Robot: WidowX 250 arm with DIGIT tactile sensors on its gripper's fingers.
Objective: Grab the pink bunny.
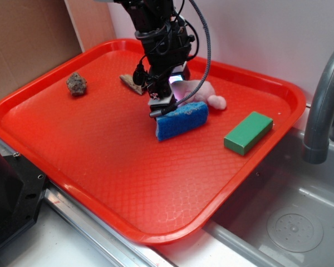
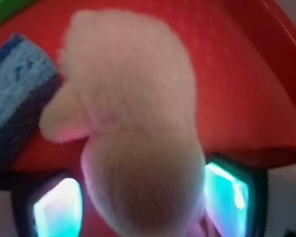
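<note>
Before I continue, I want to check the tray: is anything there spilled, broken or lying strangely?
Nothing stands out. The pink bunny lies between the gripper's pads beside the blue sponge; nothing on the red tray looks spilled or broken.

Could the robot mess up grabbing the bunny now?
Maybe, in two ways. The blue sponge lies right against the pink bunny, so the gripper could pinch or drag the sponge too. Also, the fingers sit beside only one end of the soft bunny, so it might slip out when lifted. They are not squeezing yet.
</note>
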